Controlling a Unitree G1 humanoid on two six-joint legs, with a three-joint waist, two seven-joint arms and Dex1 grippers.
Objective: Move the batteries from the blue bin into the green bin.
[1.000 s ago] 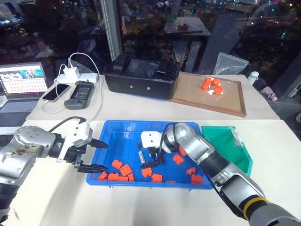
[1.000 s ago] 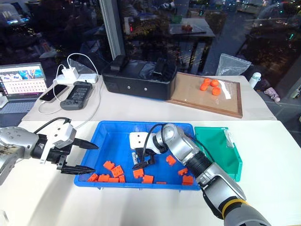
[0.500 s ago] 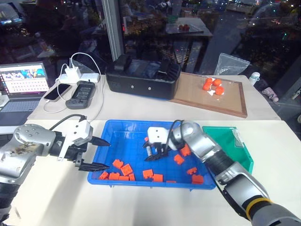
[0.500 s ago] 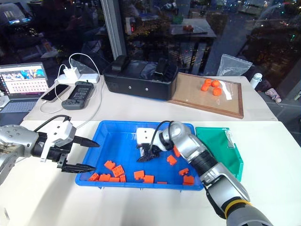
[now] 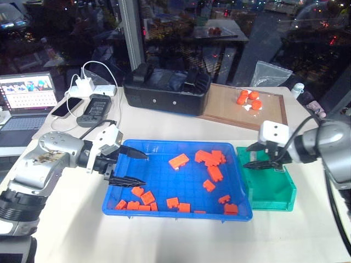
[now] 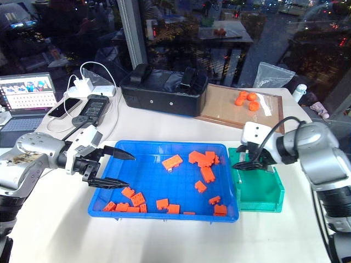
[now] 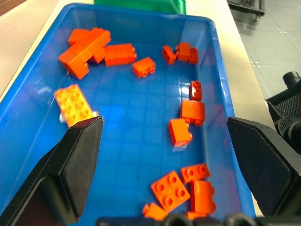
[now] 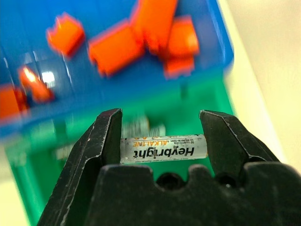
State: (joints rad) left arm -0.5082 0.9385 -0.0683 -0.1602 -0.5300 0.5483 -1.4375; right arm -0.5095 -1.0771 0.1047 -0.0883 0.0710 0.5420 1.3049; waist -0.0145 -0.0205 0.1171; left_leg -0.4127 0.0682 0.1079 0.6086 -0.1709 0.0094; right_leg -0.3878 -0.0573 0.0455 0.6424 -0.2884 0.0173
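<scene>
Right tool (image 8: 160, 136) grips a battery (image 8: 163, 148) endwise over the green bin (image 8: 197, 96).

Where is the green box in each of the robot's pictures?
Left eye view: the green bin lies right of the blue bin, under the right gripper.
Right eye view: same spot.
Left wrist view: a green strip past the blue bin's far end.
Right wrist view: behind the held battery.
Shared landmark: the blue bin.
</scene>
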